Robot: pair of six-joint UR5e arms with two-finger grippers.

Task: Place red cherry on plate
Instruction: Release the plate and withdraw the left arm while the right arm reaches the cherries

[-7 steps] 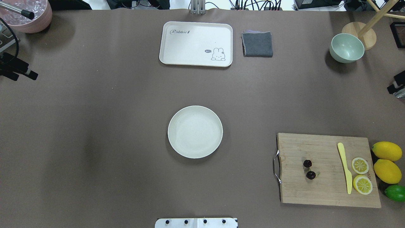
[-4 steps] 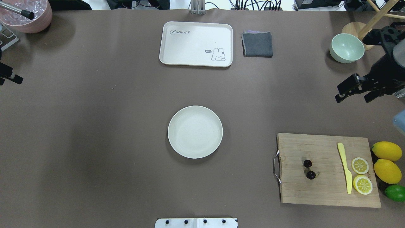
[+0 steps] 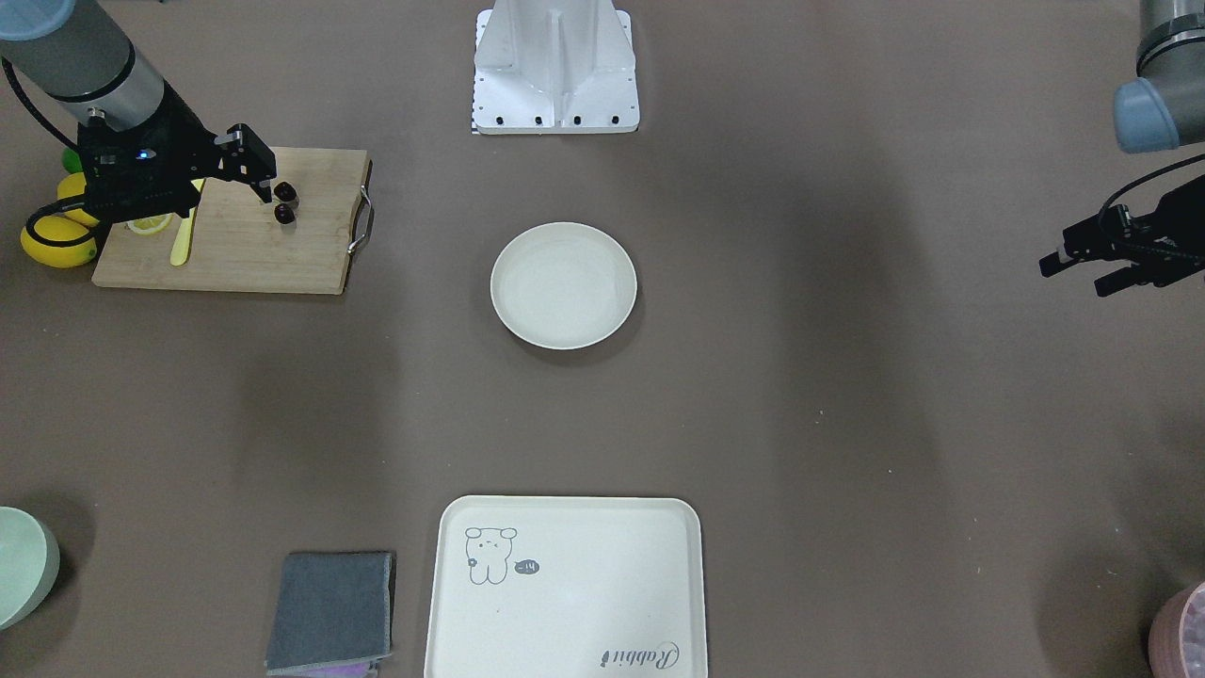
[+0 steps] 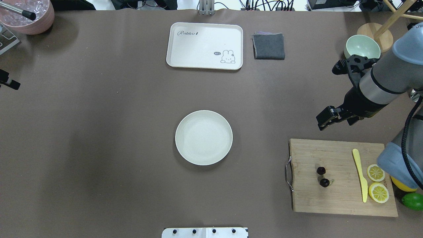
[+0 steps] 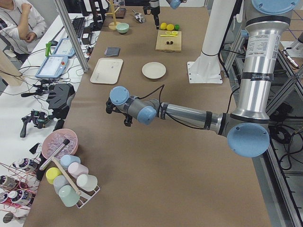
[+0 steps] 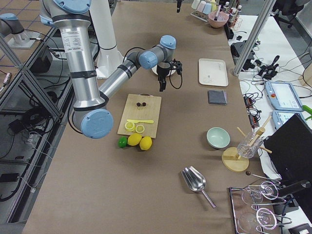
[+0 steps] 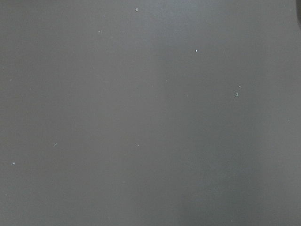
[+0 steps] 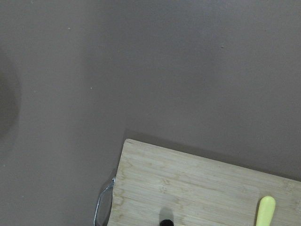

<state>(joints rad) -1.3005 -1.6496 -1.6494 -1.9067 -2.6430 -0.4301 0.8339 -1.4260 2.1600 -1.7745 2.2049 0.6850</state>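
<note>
Black right pincer (image 4: 334,125) spread open, hanging over the brown counter (image 4: 99,132) near the wooden board (image 4: 340,198). Red cherry (image 4: 322,177) lying on that board, by the counter's right edge. Plate (image 4: 204,138) at the counter's middle, well apart. Left pincer (image 3: 1073,278) open, by the left edge.

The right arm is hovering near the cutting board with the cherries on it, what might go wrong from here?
1. The red cherry is tiny and round, so the open right tool may nudge it across the cutting board rather than pinch it.
2. The two fruits look joined only by thin stems. Gripping one could let the other tear loose over the bare table before reaching the plate.
</note>
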